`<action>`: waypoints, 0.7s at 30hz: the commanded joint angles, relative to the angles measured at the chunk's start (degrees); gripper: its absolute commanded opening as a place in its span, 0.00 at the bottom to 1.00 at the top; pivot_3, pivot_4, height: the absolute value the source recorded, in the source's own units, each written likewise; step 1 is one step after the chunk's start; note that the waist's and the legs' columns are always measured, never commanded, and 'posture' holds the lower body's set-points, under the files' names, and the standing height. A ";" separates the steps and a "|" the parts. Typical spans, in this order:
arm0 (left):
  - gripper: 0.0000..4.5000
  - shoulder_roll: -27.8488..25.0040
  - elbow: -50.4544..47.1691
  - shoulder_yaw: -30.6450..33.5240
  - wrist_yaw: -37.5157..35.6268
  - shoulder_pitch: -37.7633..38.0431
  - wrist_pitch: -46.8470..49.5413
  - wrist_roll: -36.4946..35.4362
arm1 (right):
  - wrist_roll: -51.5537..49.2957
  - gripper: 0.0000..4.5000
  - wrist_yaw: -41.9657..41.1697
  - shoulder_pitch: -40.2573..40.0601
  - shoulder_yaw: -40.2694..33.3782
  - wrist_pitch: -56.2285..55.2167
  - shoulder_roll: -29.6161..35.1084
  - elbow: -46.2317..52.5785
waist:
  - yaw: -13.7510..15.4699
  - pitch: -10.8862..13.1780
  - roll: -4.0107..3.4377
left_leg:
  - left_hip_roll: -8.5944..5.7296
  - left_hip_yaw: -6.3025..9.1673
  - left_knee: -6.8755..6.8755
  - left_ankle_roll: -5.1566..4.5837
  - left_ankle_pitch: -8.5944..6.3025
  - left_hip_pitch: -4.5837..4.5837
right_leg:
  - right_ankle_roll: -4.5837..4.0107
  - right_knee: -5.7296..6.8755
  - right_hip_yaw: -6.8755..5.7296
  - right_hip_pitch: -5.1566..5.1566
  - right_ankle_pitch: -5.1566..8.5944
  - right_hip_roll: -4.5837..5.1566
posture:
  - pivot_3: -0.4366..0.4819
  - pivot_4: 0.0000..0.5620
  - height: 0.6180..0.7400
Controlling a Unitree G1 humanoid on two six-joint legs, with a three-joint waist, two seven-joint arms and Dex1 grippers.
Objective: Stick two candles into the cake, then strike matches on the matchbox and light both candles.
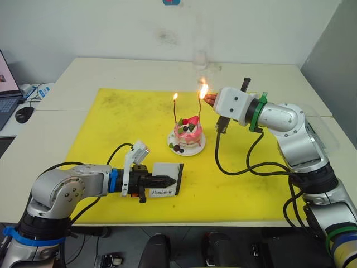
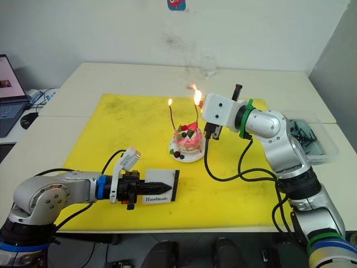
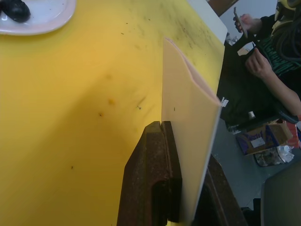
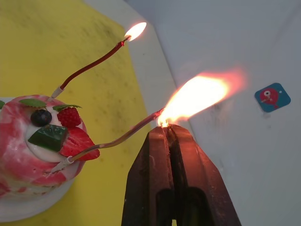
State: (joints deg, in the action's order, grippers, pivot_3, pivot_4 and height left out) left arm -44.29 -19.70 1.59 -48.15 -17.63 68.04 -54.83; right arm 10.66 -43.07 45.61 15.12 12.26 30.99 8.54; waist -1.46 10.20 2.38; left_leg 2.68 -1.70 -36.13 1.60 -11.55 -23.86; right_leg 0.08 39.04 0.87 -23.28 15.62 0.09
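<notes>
Both candles stand in the cake, one lit, as the right tool (pinching a flaming match) lights the second; left tool clamps the matchbox

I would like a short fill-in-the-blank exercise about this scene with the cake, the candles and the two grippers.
1. The left gripper is shut on the ____.
2. The cake stands on a small white ____.
3. The number of candles standing in the cake is ____.
4. The flame at the right gripper touches the tip of a ____.

Missing words: matchbox; plate; two; candle
</notes>
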 commanded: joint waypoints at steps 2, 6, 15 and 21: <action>0.00 0.67 -0.50 -0.09 -0.30 -0.97 -0.88 0.12 | 1.33 0.00 1.35 1.61 -0.24 -2.64 -0.58 -0.42 | -0.04 0.00 0.00 | 0.00 -0.01 0.00 0.00 0.00 0.00 | 0.00 0.00 0.01 0.00 0.00 0.00 | 0.48 0.27 1.00; 0.00 0.94 -0.62 -0.17 -0.35 -1.00 -0.91 0.34 | 2.04 0.00 1.13 1.52 0.03 -4.08 -0.80 -1.05 | -0.05 0.00 0.00 | 0.00 0.00 0.00 0.00 0.00 0.00 | 0.00 0.00 0.00 0.00 0.00 0.00 | 0.48 0.27 1.00; 0.00 1.60 -1.71 0.14 -0.10 -0.40 -0.66 0.26 | 2.52 0.00 0.85 0.99 -0.22 -4.97 -0.54 -0.90 | -0.05 0.00 0.00 | 0.01 0.00 0.00 0.00 0.00 0.00 | 0.00 0.00 0.01 0.00 0.00 -0.01 | 0.48 0.27 1.00; 0.00 1.67 -1.50 -0.06 -0.22 -0.67 -0.66 0.38 | 2.70 0.00 0.80 1.46 -0.30 -5.67 -0.32 -1.12 | -0.05 0.00 0.00 | 0.01 -0.01 0.00 0.00 0.00 0.00 | 0.00 0.00 0.01 0.00 0.00 -0.01 | 0.48 0.27 1.00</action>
State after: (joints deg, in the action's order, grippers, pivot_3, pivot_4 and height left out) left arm -42.78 -19.83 1.44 -48.10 -17.89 68.06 -54.06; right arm 13.00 -42.42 45.62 15.83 7.76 30.26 6.34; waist -1.51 10.20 2.38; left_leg 2.69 -1.70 -36.13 1.60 -11.55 -23.86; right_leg 0.08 39.04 0.88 -23.28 15.62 0.08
